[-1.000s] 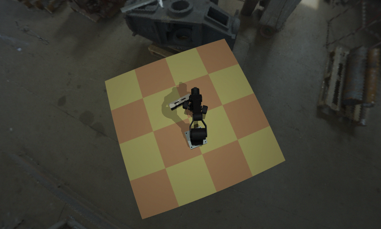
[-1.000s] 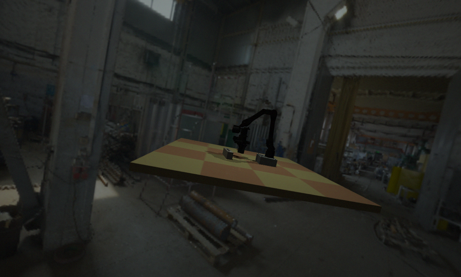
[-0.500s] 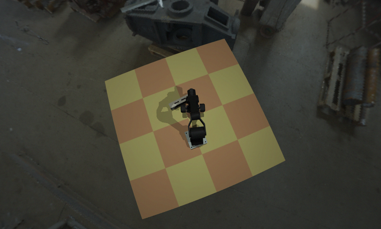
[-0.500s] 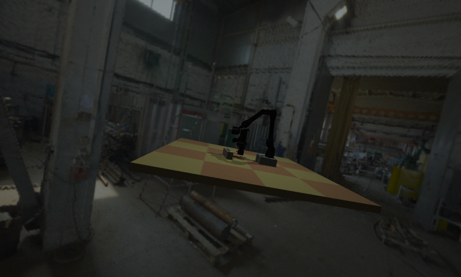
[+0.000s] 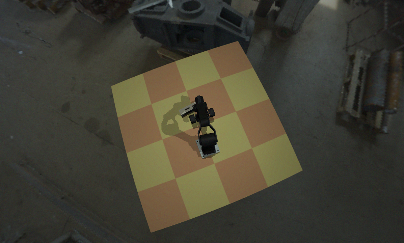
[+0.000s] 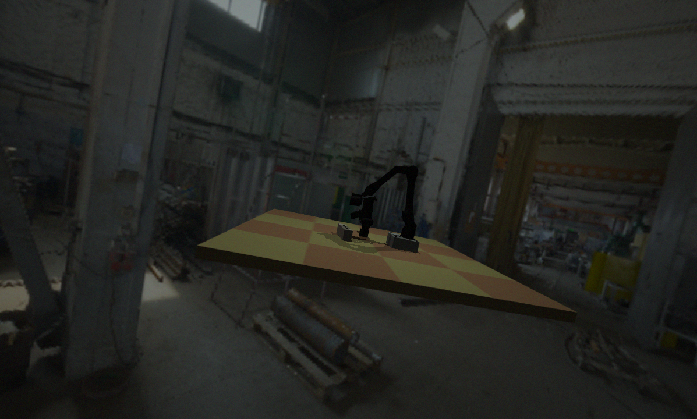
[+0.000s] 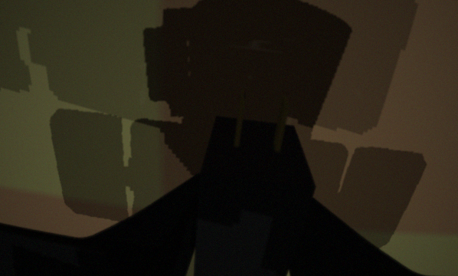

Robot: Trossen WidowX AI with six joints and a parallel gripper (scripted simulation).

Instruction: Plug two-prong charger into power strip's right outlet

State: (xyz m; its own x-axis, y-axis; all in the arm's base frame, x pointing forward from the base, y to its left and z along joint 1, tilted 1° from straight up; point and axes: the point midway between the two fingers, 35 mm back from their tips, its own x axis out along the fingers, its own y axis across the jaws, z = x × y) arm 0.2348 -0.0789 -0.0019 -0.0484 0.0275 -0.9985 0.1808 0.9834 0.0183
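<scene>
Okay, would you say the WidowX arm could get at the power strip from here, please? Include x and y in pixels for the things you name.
Probably yes: no obstacle shows between the WidowX arm [image 5: 201, 111] [image 6: 411, 192] and the power strip [image 5: 186, 109] [image 6: 344, 233], and its pincer [image 6: 364, 227] [image 7: 246, 188] holds the charger [image 6: 361, 234] [image 7: 252, 161].

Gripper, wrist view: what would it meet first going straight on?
Its held charger leading, the gripper would probably meet the checkered table top, beside the power strip; depth is unclear.
</scene>
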